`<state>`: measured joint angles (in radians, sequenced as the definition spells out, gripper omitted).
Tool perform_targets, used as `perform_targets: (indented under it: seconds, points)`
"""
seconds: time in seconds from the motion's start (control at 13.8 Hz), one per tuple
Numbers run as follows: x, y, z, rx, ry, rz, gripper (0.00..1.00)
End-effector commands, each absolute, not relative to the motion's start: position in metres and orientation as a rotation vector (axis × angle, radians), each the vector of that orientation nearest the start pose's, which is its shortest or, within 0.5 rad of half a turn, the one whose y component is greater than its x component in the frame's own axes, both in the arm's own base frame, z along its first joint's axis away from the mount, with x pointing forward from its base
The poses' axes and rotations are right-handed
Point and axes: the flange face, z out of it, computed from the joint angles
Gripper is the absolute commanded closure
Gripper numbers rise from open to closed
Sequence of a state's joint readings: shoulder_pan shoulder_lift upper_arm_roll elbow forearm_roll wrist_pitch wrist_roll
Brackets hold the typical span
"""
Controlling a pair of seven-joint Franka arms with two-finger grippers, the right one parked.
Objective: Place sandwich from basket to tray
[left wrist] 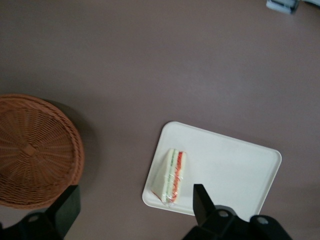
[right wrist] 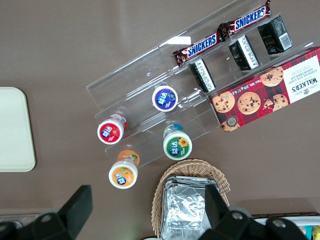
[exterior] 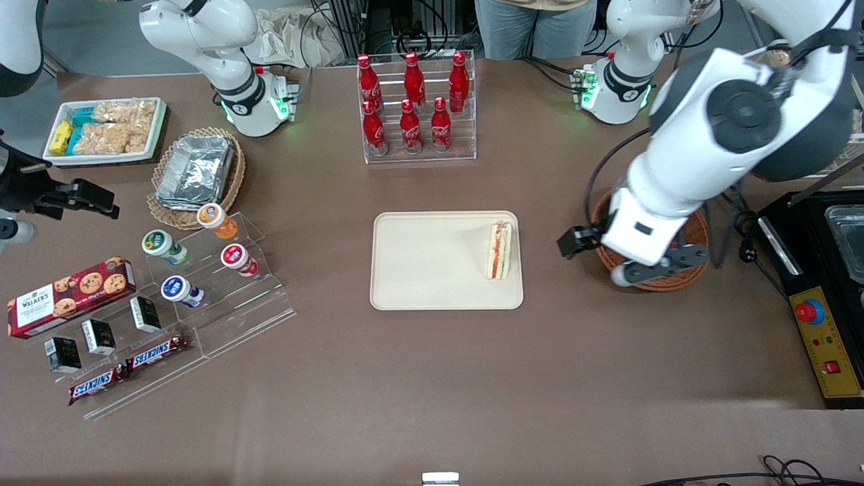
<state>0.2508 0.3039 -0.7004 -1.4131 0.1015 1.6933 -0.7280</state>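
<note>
- The end effector [left wrist: 135, 207] hangs above the table, over the strip between the basket and the tray; its two fingers [left wrist: 201, 200] stand wide apart and hold nothing.
- In the front view the end effector [exterior: 592, 260] sits low over the basket's rim, on the side nearest the tray.
- The basket [left wrist: 35, 150] is round, reddish-brown wicker, and shows a bare woven floor with nothing lying in it.
- The sandwich [left wrist: 172, 175] is on the tray [left wrist: 235, 170], near the tray edge closest to the basket, resting on a long side with its red-orange filling stripe facing up.
- From the front, the sandwich [exterior: 499, 251] lies inside the tray [exterior: 432, 263] at the end toward the working arm, clear of the raised rim.
- Judged from this, the move looks done: the sandwich is out of the basket [exterior: 688, 233] and set on the tray.
- Handling, as a judgement: the wedge should be light and soft, easily squashed, and its clear wrap may be slippery. If it needed picking up again, a gentle pinch across the two flat bread faces, near the middle of the wedge, would suit best.
</note>
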Motion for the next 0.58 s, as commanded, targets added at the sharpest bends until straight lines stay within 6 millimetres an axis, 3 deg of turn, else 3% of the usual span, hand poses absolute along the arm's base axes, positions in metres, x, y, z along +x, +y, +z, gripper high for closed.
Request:
perform_targets:
  seconds: [0.0, 0.15, 0.29, 0.44, 0.51]
  points:
    - [0.594, -0.129, 0.604, -3.234, -0.429, 0.014, 0.00]
    - [0.581, -0.082, 0.617, -3.219, -0.296, 0.076, 0.00]
    - [0.563, -0.040, 0.642, -3.215, -0.268, 0.039, 0.00]
    - [0.538, -0.018, 0.663, -3.216, -0.321, -0.005, 0.00]
    - [0.531, -0.020, 0.673, -3.218, -0.328, -0.031, 0.00]
